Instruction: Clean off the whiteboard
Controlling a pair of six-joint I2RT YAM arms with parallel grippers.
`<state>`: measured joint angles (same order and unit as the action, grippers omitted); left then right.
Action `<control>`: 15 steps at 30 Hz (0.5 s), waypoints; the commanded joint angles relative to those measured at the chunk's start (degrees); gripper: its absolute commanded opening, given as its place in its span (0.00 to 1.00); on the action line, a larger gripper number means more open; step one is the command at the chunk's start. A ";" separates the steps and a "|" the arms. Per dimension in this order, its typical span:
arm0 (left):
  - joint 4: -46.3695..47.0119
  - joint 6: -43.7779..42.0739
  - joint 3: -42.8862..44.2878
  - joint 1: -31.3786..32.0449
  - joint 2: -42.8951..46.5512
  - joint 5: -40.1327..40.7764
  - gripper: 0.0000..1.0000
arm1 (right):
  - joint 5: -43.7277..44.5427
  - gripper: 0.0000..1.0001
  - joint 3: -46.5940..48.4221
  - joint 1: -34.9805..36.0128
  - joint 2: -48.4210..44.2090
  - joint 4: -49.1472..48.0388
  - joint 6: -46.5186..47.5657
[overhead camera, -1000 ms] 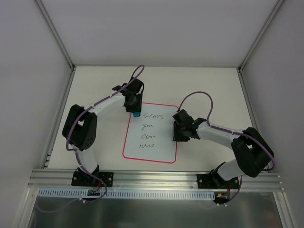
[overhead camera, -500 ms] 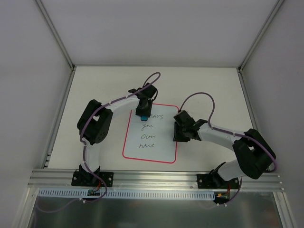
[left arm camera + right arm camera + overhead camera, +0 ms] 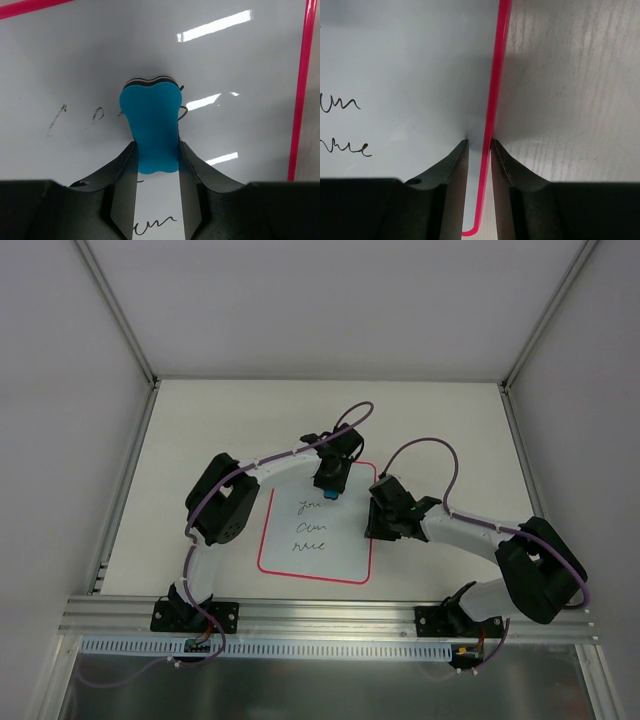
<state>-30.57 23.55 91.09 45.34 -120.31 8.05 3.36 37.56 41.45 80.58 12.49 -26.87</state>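
Note:
The whiteboard [image 3: 345,562], white with a red-pink border, lies flat on the table and bears three dark handwritten lines [image 3: 304,527]. My left gripper [image 3: 331,486] is shut on a blue eraser [image 3: 331,492] and presses it on the board's top right part. In the left wrist view the eraser [image 3: 151,125] stands between my fingers on the whiteboard [image 3: 240,60], with faint smears [image 3: 60,114] to its left. My right gripper [image 3: 373,529] rests on the board's right edge. In the right wrist view the gripper [image 3: 480,143] is nearly shut astride the red border [image 3: 497,75].
The pale wood-grain table [image 3: 570,75] lies right of the board. Grey walls [image 3: 60,390] enclose the table on three sides. A metal rail [image 3: 320,612] runs along the near edge by the arm bases.
My left gripper has swept the eraser rightward along the top of the board, and the top line of writing is partly wiped. My right gripper has stayed on the right edge.

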 commanded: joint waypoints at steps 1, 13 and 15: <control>-3.79 1.41 -2.48 0.01 -3.44 1.60 0.00 | -1.60 0.28 -2.49 0.56 0.99 0.52 -2.22; -7.66 1.24 -11.37 -11.41 2.89 6.89 0.00 | -1.07 0.28 -3.81 0.30 -1.21 0.61 -1.69; -8.10 0.28 -11.02 -12.20 2.37 6.45 0.00 | -1.16 0.29 -3.90 0.30 -1.21 0.61 -1.69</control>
<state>-30.92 26.15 83.15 34.37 -114.89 10.83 2.55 35.70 41.47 79.22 10.13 -27.88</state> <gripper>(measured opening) 0.326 0.282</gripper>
